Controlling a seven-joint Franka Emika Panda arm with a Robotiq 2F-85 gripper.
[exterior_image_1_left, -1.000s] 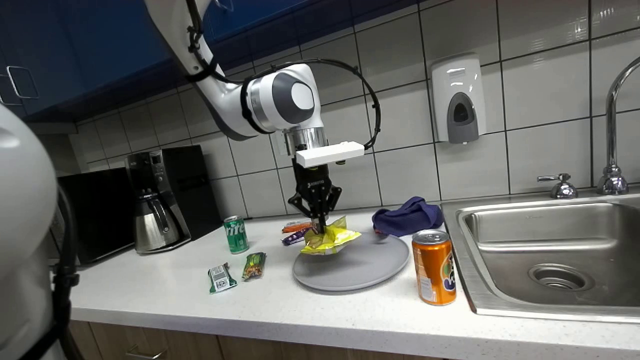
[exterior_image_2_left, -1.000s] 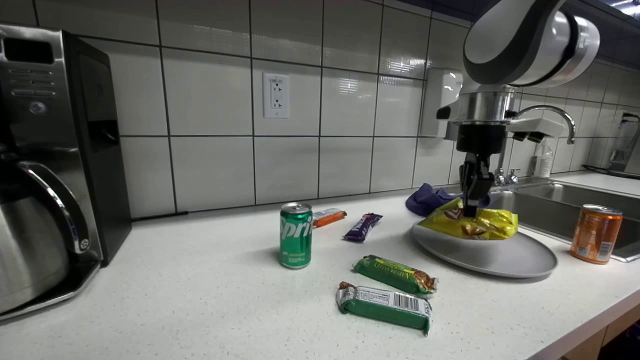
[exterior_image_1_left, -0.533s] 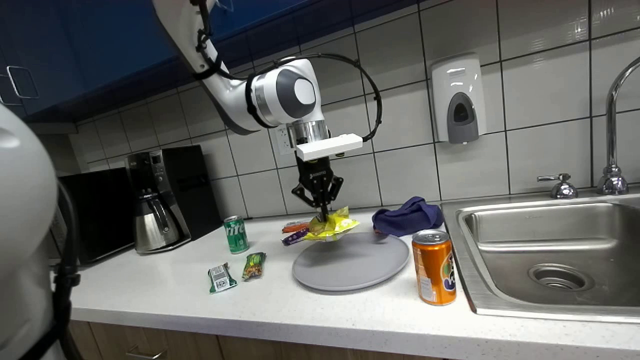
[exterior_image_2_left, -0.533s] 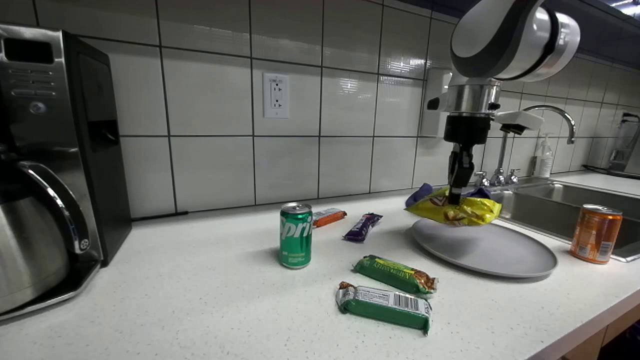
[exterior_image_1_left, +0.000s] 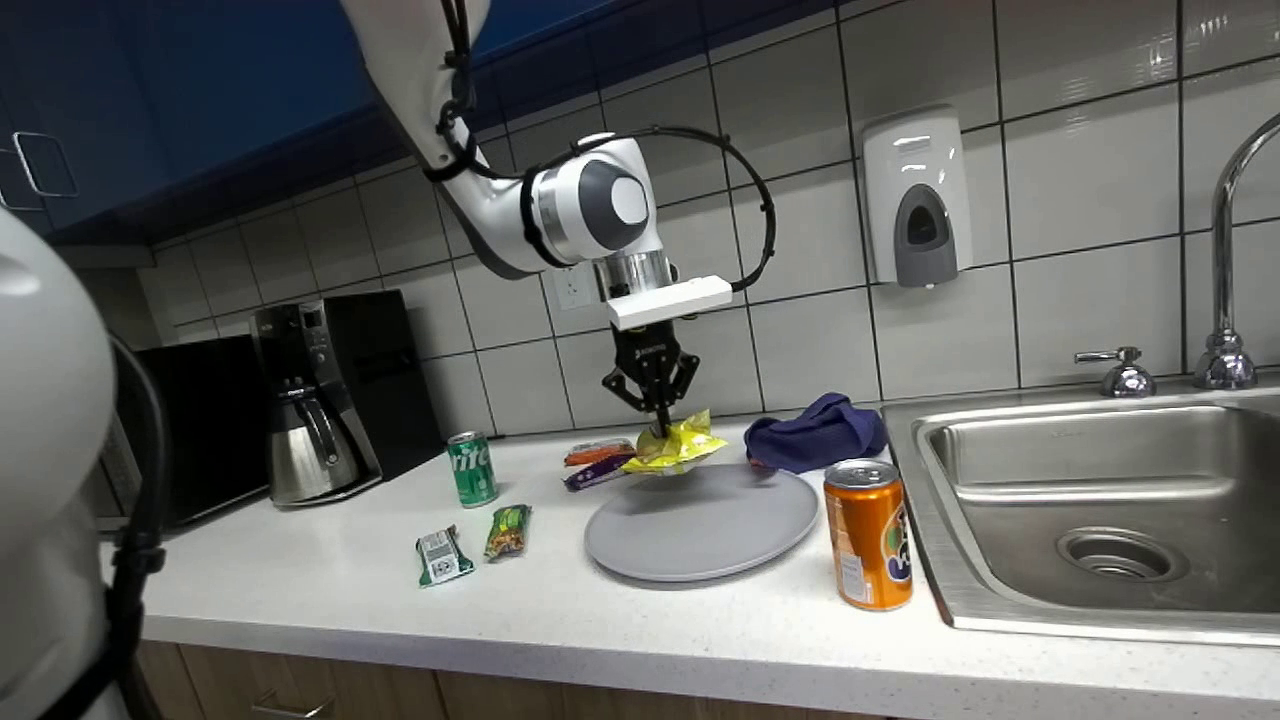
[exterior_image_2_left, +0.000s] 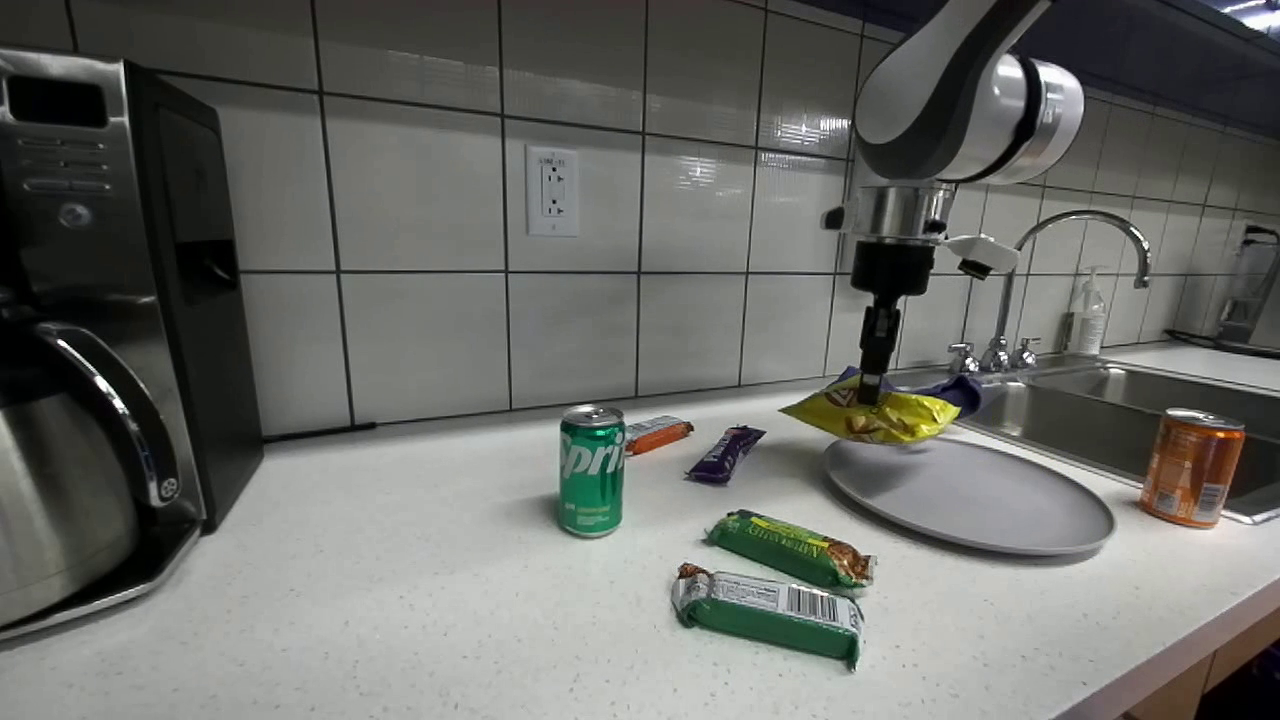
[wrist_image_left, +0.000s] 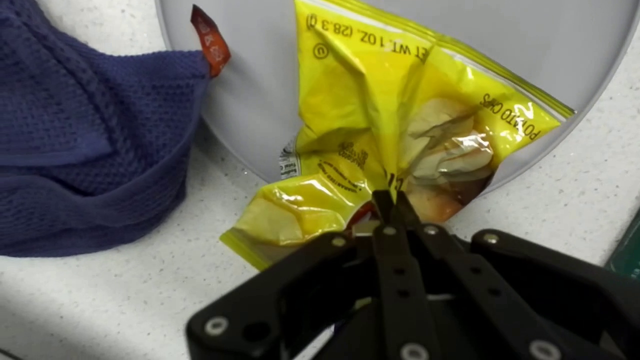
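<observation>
Two black fingers (wrist_image_left: 384, 206) are pressing close together, pinching a fold of a yellow potato chip bag (wrist_image_left: 340, 95); in the wrist view the film is creasing outward from that nip. The bag is hanging at a tilt over the rim of a gray plate (exterior_image_1_left: 700, 540), partly above it and partly past its edge, and in both exterior views it is apparently hanging free of the surface below.

Just beside it, a dark blue towel (wrist_image_left: 85, 120) is lying bunched on the worktop (exterior_image_2_left: 400, 620), one corner reaching the plate's edge, with a small red wrapper end (wrist_image_left: 214, 50) poking out there; what it belongs to is not showing. Near the wall, a purple-wrapped bar (exterior_image_2_left: 727, 455) and an orange-wrapped bar (exterior_image_2_left: 656, 436) are lying close to a green soda can (exterior_image_2_left: 591, 480), which is standing upright. One green granola bar (exterior_image_2_left: 790, 548) is lying alongside a green-and-white bar (exterior_image_2_left: 768, 612). An orange can (exterior_image_1_left: 868, 535) is standing between the plate and the sink (exterior_image_1_left: 938, 530).

The step in hand is looking like the carrying of a bag already picked up and not yet let go. In my judgement the next move is calling for a firm pinch, since that one fold is bearing the whole bag, and for enough height to spare its drooping corners from snagging on plate or towel.
</observation>
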